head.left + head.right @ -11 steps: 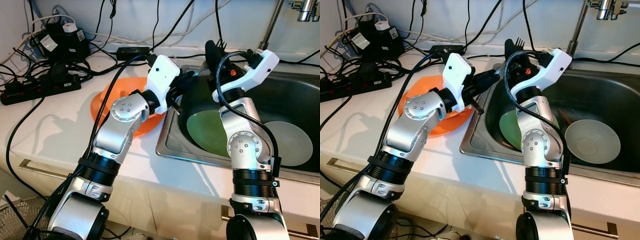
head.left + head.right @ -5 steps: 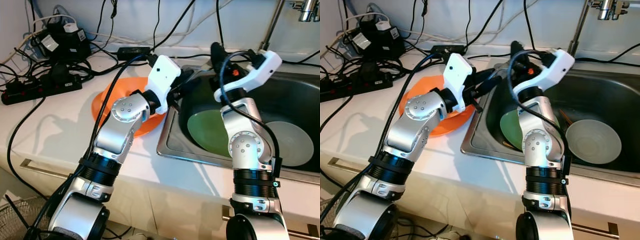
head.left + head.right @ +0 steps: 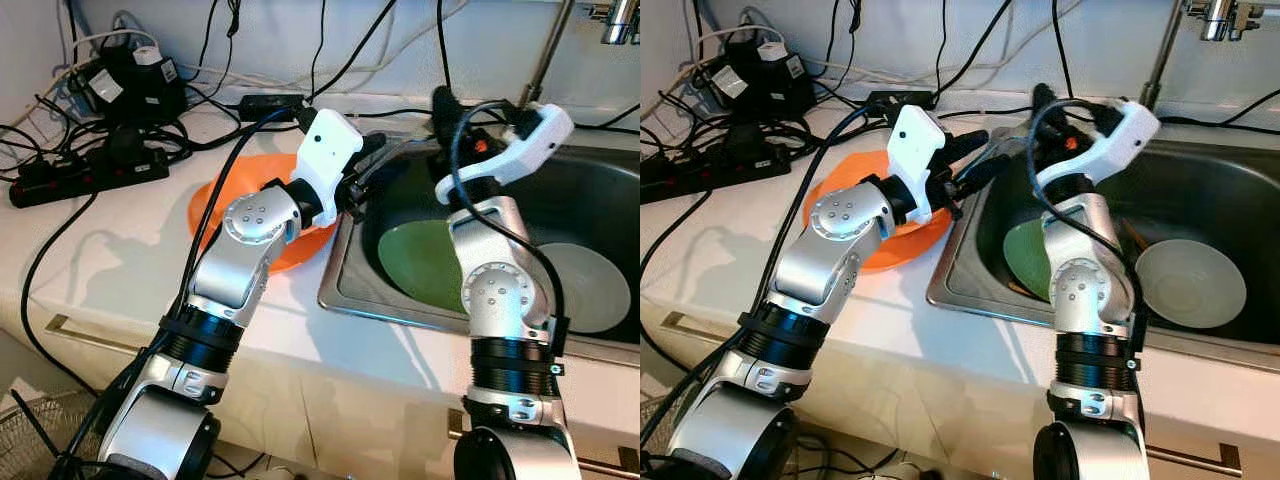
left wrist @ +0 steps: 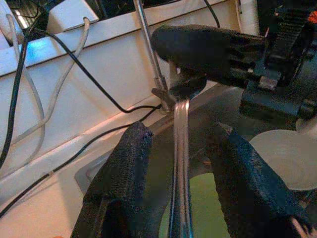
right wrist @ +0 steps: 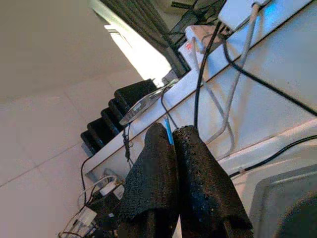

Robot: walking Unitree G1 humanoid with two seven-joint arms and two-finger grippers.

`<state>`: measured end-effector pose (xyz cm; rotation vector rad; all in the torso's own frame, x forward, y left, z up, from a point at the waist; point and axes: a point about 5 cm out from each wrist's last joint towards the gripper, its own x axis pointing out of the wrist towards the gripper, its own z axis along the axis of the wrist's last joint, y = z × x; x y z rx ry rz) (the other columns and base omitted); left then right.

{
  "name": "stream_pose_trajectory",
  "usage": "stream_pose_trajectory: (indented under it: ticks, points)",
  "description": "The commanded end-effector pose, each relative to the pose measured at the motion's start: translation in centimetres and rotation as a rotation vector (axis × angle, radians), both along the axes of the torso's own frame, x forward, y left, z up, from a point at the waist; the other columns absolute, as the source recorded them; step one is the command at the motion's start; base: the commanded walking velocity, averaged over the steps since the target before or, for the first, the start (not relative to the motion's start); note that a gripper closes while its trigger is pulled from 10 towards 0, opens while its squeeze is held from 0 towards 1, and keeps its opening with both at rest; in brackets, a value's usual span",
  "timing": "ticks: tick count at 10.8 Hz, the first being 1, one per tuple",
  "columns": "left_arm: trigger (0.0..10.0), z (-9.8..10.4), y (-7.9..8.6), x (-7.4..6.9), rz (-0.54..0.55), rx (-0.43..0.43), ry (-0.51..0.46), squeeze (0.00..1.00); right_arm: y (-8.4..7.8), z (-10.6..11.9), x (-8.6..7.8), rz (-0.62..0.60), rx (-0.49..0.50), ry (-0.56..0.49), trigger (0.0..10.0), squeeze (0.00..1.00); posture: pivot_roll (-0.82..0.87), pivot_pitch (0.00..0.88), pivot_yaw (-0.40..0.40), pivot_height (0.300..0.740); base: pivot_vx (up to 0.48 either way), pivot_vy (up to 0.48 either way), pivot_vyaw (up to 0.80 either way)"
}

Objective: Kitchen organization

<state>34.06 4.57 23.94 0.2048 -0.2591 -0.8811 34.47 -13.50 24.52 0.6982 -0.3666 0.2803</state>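
Observation:
My right gripper (image 3: 441, 98) is raised over the back left corner of the sink (image 3: 345, 290), shut on the top end of a thin metal utensil (image 4: 179, 148). The shiny handle hangs down between the spread fingers of my left gripper (image 3: 986, 152), which is open beside the sink's left rim and not touching it. In the right wrist view the right fingers (image 5: 161, 163) are pressed together around a thin sliver. A green plate (image 3: 420, 260) leans in the sink, next to a pale bowl (image 3: 590, 285). An orange plate (image 3: 215, 200) lies on the counter under my left arm.
Black power strips (image 3: 80, 170), plugs and many cables crowd the counter's back left. The faucet pipe (image 3: 545, 50) rises behind the sink. The white counter front (image 3: 120, 270) is bare, and a drawer handle (image 3: 70, 330) runs below its edge.
My left gripper's fingers have spread apart. The right gripper has shifted slightly toward the back right. The camera view has drifted a little.

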Motion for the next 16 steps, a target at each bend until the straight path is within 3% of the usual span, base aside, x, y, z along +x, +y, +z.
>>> stream_pose_trajectory:
  ticks: [1,4,5,6,7,11,15,16]
  points:
    - [10.0,0.1,0.2,0.0,0.006,0.006,-0.004,0.00,-1.6,1.5,0.2,-0.052,0.045,-0.043,0.0,0.00,0.05,0.000,0.089,0.740,0.000,0.000,0.00]
    - [10.0,0.1,0.3,-0.2,-0.006,-0.010,0.017,0.00,-5.8,3.3,0.2,-0.238,0.114,-0.094,0.0,0.00,0.04,0.000,0.090,0.740,0.000,0.000,0.00]
    - [10.0,0.1,0.3,-0.2,-0.014,-0.015,0.031,0.00,-6.9,3.5,0.1,-0.296,0.103,-0.103,0.0,0.00,0.05,0.000,0.090,0.740,0.000,0.000,0.00]
    - [10.0,-1.0,0.0,-0.7,-0.057,0.007,0.090,0.00,-7.9,3.3,0.3,-0.390,0.017,-0.080,0.0,0.00,0.05,0.000,0.091,0.740,0.000,0.000,0.00]
    - [10.0,-1.6,-0.2,-0.9,-0.064,0.025,0.102,0.00,-8.2,3.0,0.5,-0.417,0.002,-0.067,10.0,0.00,0.05,0.000,0.091,0.740,0.000,0.000,0.00]
    - [10.0,-4.4,-1.9,-2.6,-0.118,0.025,0.204,0.00,-8.1,1.6,1.0,-0.500,-0.195,-0.041,10.0,0.00,0.06,0.000,0.085,0.740,0.000,0.000,0.00]
    - [10.0,-6.6,-2.8,-3.9,-0.135,0.054,0.286,0.00,-7.7,-2.2,2.2,-0.531,-0.569,0.039,10.0,0.00,0.06,0.000,0.083,0.740,0.000,0.000,0.00]
    - [10.0,-6.9,-2.6,-4.0,-0.126,0.061,0.299,0.00,-7.4,-3.0,2.4,-0.510,-0.617,0.053,10.0,0.00,0.07,0.000,0.080,0.740,0.000,0.000,0.00]
